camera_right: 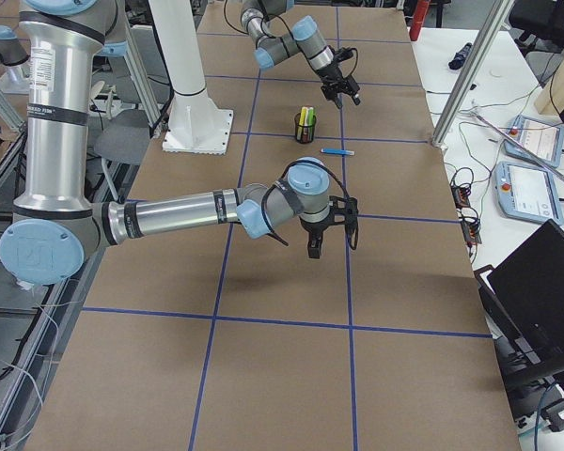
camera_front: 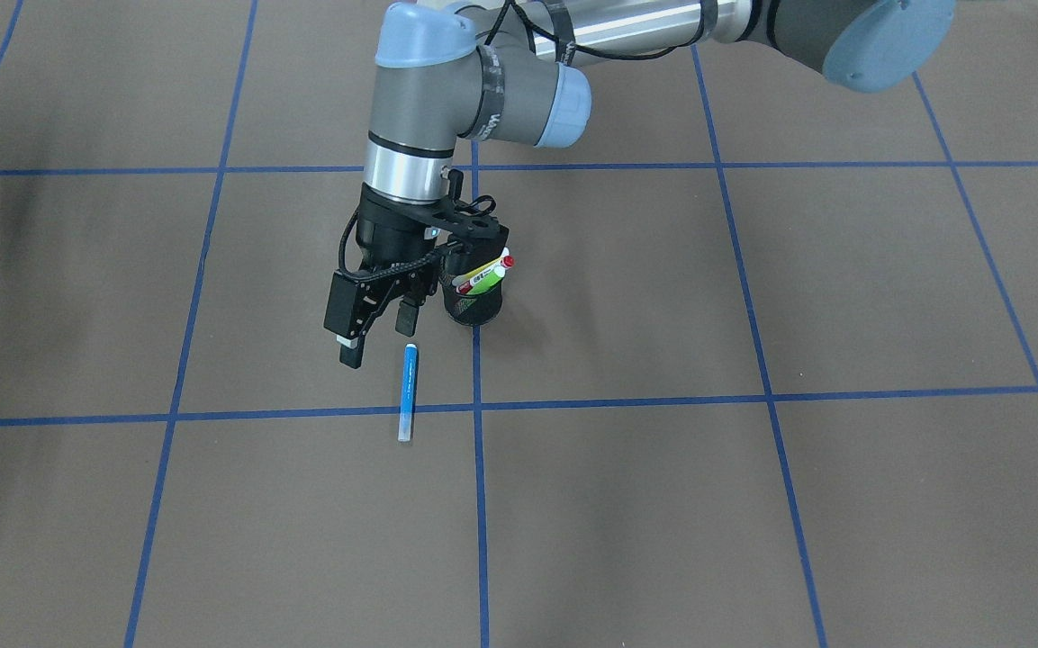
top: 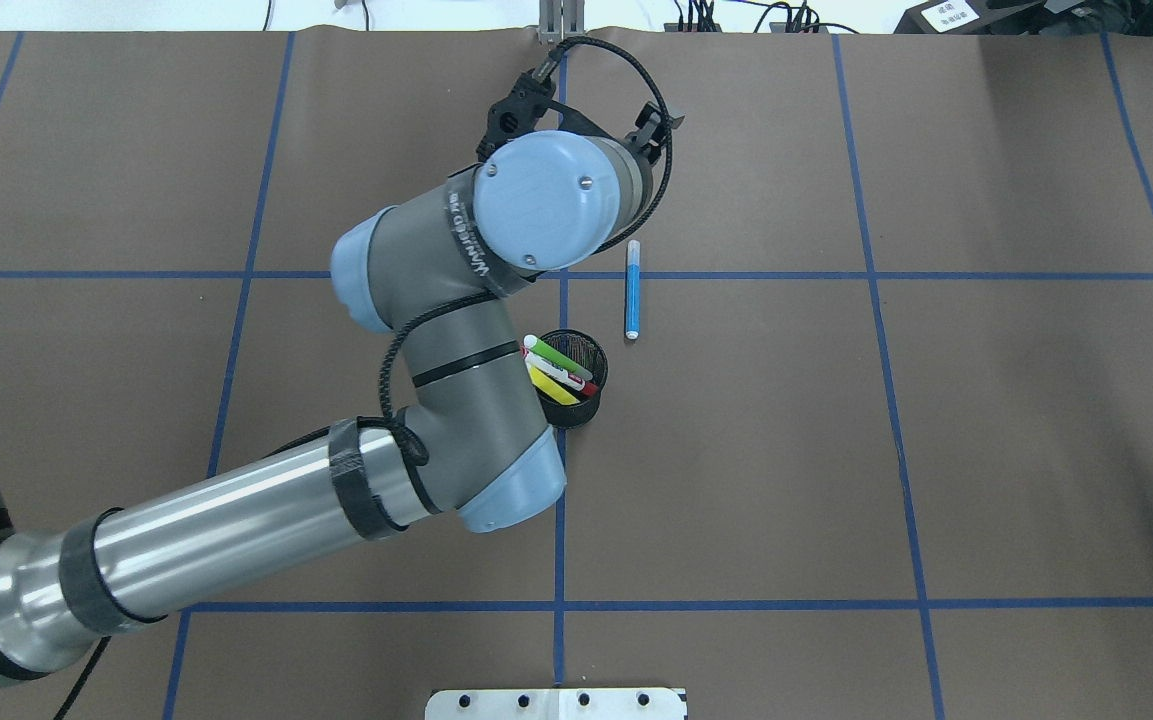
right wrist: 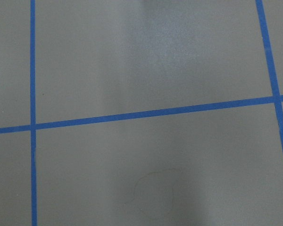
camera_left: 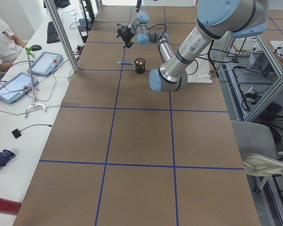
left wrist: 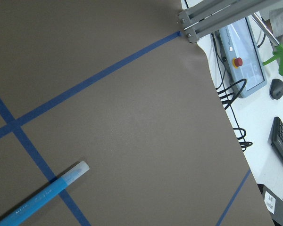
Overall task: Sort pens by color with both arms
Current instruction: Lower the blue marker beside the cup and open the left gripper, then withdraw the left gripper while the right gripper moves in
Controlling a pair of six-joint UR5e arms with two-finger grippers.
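Observation:
A blue pen (camera_front: 408, 391) lies flat on the brown table across a blue tape line. It also shows in the overhead view (top: 632, 303) and the left wrist view (left wrist: 42, 200). A green pen (top: 561, 357), a yellow pen (top: 551, 385) and a white pen with red caps (top: 576, 383) stand tilted in a black mesh cup (camera_front: 475, 306). My left gripper (camera_front: 379, 337) is open and empty. It hovers just behind the blue pen's near end, beside the cup. My right gripper (camera_right: 334, 244) hangs high over bare table, far from the pens. It is open.
Blue tape lines (right wrist: 146, 113) divide the table (top: 1016, 450) into squares. The white base mount (top: 556, 703) sits at the robot's edge. Tablets and cables (camera_left: 42, 63) lie on the operators' side table, behind a metal frame post (camera_left: 61, 33).

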